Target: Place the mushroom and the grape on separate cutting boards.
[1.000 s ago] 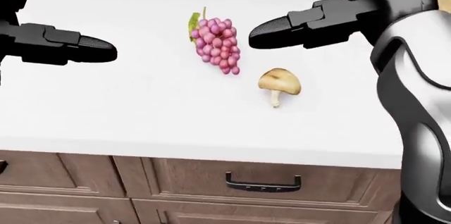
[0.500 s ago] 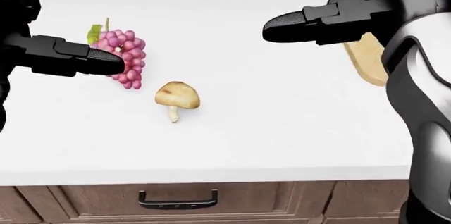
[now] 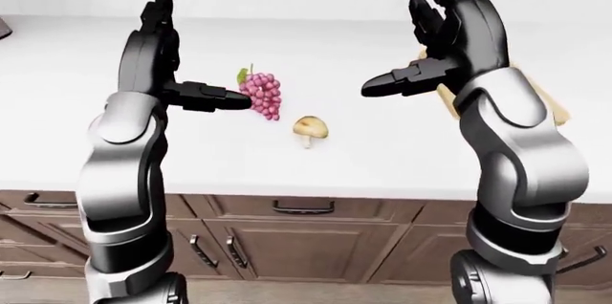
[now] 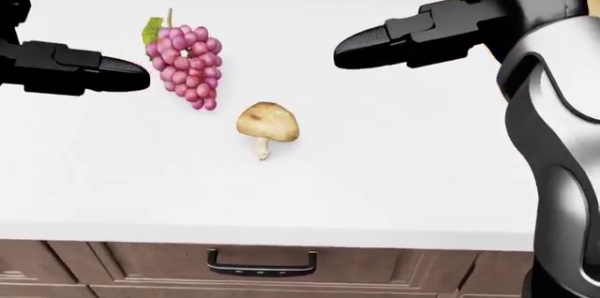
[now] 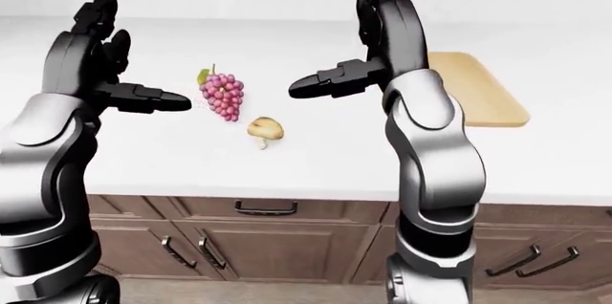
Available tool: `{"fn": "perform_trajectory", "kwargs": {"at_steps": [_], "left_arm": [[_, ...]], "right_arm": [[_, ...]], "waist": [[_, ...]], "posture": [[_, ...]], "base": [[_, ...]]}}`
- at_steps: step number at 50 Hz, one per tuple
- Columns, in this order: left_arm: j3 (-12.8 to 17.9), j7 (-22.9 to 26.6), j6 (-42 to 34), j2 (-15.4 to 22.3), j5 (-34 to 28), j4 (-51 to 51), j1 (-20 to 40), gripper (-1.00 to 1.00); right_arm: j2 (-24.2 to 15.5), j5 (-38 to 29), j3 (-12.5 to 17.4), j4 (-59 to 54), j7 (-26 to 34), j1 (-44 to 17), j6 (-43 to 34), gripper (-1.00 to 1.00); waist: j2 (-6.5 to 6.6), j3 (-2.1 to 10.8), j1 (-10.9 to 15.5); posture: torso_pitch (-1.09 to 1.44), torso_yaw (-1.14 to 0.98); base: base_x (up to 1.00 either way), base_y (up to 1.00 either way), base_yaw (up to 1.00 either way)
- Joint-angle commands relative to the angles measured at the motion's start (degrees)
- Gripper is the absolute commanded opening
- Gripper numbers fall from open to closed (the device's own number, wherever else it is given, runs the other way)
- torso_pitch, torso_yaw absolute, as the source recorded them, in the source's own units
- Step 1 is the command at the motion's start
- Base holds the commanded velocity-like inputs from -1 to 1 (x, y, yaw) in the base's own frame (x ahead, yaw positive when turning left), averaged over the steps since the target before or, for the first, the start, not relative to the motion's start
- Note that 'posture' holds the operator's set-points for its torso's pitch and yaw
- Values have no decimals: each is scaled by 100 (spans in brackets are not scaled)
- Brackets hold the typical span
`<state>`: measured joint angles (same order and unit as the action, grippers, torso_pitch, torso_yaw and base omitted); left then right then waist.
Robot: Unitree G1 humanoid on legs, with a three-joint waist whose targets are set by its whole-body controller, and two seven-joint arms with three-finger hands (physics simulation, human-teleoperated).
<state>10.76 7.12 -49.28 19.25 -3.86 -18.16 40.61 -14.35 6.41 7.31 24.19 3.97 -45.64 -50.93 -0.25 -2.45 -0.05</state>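
So the pink-purple bunch of grapes with its green leaf (image 4: 188,62) and the small tan mushroom on a pale stalk (image 4: 267,126) are both lying loose on the white countertop (image 4: 394,171), near each other but not touching, the mushroom a bit lower and to the right in the head view. Neither is on a board yet, so I'd say the task hasn't really started.

Both hands are raised over the counter with nothing in them. The black three-finger left hand (image 3: 196,95) has fingers spread wide, one pointing sideways toward the grapes and ending just beside the bunch; I can't tell if it actually touches. The black right hand (image 5: 330,82) is also spread, one finger sticking out to the left above the mushroom area. My guess is that's a ready pose, one hand per item.

Further out, a light wooden cutting board (image 5: 478,96) lies on the right part of the counter, partly hidden behind the right arm. I only see that one board; a second isn't visible. Nothing sits between the food and the board. Brown wooden drawers with dark handles (image 4: 261,264) run below, and some utensils hang at the top of the eye views.
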Motion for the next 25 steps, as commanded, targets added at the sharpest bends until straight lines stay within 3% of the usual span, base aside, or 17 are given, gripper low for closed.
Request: {"fn": "perform_trajectory", "kwargs": {"at_steps": [1, 9, 10, 12, 15, 17, 18, 20, 22, 25], "left_arm": [[39, -7, 162, 67, -7, -193, 183, 100], [57, 24, 131, 81, -21, -262, 118, 100], [65, 19, 141, 81, -23, -260, 106, 100], [62, 20, 143, 81, -25, -248, 113, 100], [61, 28, 130, 89, -27, -255, 118, 100], [68, 30, 122, 96, -30, -267, 115, 100], [68, 37, 112, 103, -31, -276, 119, 100], [77, 39, 80, 112, -32, -282, 143, 100], [46, 25, 101, 110, -56, -229, 181, 100], [11, 12, 133, 100, -92, -138, 259, 100]], "right_arm": [[-54, -12, 74, 146, -31, -157, 122, 100], [-50, 13, 77, 104, -49, -131, 180, 100], [-40, 35, 90, 102, -58, -130, 159, 100], [-48, 47, 93, 92, -70, -145, 160, 100], [-61, 39, 73, 89, -74, -128, 178, 100], [-66, 44, 81, 78, -69, -117, 200, 100], [-67, 50, 79, 82, -66, -127, 187, 100], [-92, 47, 96, 59, -53, -129, 202, 100], [-96, 49, 95, 86, -58, -119, 188, 100], [-84, 56, 86, 74, -62, -114, 212, 100]], "waist": [[31, 149, -8], [33, 150, 11], [80, 292, 9], [80, 140, 15], [53, 106, 19], [-70, 121, 27], [-194, 129, 40], [-94, 114, 16], [-199, 108, 26], [-145, 114, 37]], "posture": [[0, 0], [0, 0], [0, 0], [0, 0], [0, 0], [0, 0], [0, 0], [0, 0], [0, 0], [0, 0]], "base": [[1, 0, 0], [1, 0, 0], [11, 0, 0], [13, 0, 0], [14, 0, 0], [13, 0, 0], [12, 0, 0], [13, 0, 0], [12, 0, 0], [13, 0, 0]]}}
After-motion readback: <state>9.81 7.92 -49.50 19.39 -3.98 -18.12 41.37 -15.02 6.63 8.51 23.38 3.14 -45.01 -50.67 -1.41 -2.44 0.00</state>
